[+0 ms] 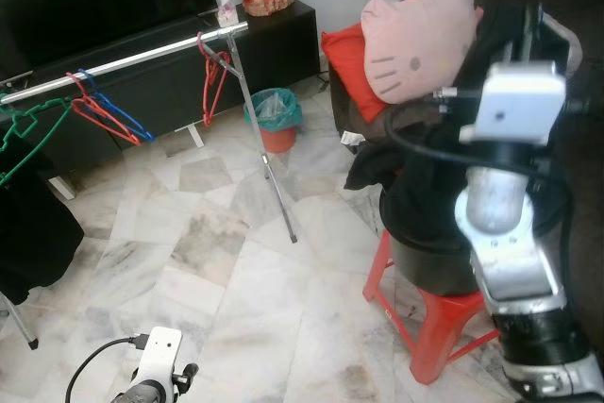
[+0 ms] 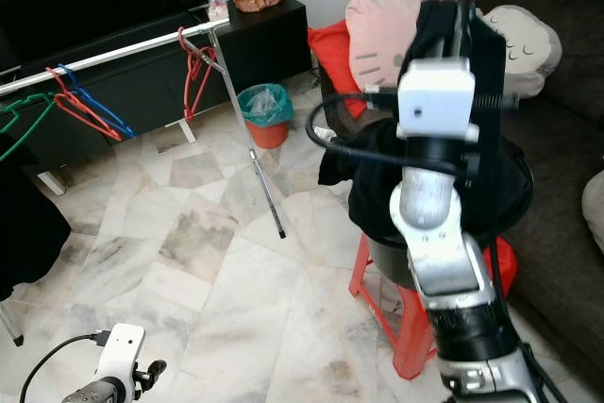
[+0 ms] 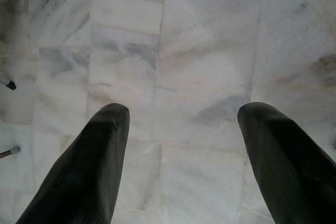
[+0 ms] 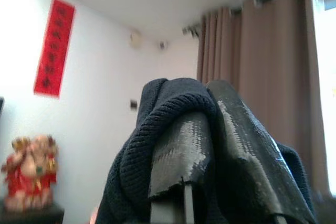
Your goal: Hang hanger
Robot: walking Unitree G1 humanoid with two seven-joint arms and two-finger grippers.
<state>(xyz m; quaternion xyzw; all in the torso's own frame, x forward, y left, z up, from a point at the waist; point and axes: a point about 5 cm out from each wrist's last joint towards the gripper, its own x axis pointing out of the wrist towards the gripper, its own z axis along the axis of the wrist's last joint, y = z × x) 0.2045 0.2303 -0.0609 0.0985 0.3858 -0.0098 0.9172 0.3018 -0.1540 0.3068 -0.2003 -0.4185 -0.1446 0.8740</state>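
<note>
Hangers [image 1: 106, 112] on rail [image 1: 123, 60]; right end effector [image 4: 210, 145] pinching dark garment [image 4: 142, 150]; left end effector [image 3: 178, 156] spread over floor [image 1: 236, 261].

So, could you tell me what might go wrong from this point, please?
1. The right gripper pinches only a fold of the dark knitted garment, so it may slip free as it is lifted.
2. The garment trails into the black basket on the red stool; pulling could snag it and tip the basket.
3. The rail already carries red hangers near its end, which swinging fabric could knock.
</note>
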